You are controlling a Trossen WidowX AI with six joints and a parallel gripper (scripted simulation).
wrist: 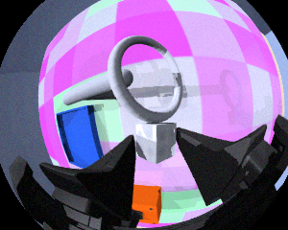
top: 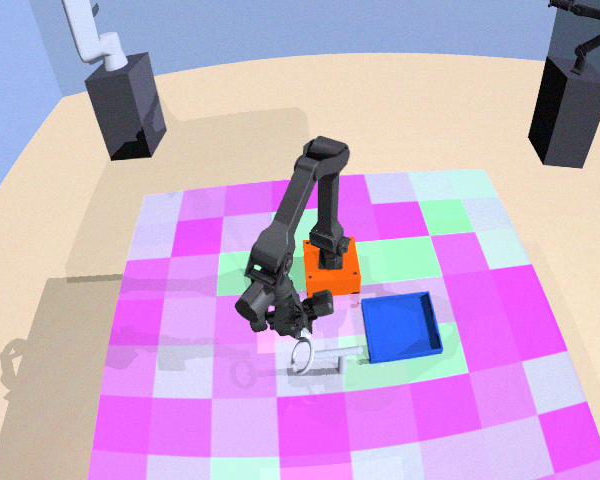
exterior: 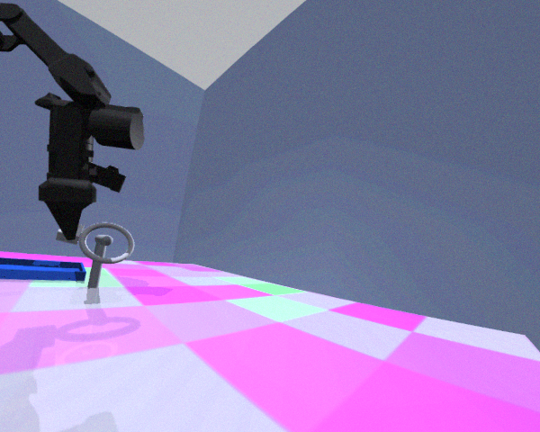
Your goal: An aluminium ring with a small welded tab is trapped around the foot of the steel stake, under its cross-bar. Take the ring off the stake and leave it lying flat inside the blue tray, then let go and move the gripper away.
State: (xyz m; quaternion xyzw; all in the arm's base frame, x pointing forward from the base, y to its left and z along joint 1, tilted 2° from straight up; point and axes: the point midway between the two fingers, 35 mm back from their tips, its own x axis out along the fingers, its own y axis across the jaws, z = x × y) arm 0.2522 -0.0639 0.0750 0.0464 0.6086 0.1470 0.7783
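My gripper (top: 304, 335) (exterior: 70, 238) (wrist: 155, 136) pinches the aluminium ring's (top: 293, 361) (exterior: 85, 253) (wrist: 116, 86) tab (exterior: 67, 235) (wrist: 156, 144), the ring upright beside its fingertips, near the stake's cross-bar (top: 341, 352) (exterior: 103, 239) (wrist: 88, 90).

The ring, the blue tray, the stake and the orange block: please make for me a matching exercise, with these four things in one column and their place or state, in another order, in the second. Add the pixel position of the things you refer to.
1. Ring (top: 311, 357) (exterior: 83, 243) (wrist: 116, 81)
2. Blue tray (top: 406, 357) (exterior: 32, 274) (wrist: 97, 134)
3. Stake (top: 342, 364) (exterior: 94, 273) (wrist: 86, 91)
4. Orange block (top: 336, 286) (wrist: 151, 196)

A. under the arm's foot
B. standing, with a bar at its top
C. raised, its tab in the claw (top: 304, 333) (exterior: 70, 237) (wrist: 156, 136)
D. with nothing inside

1-C; 2-D; 3-B; 4-A
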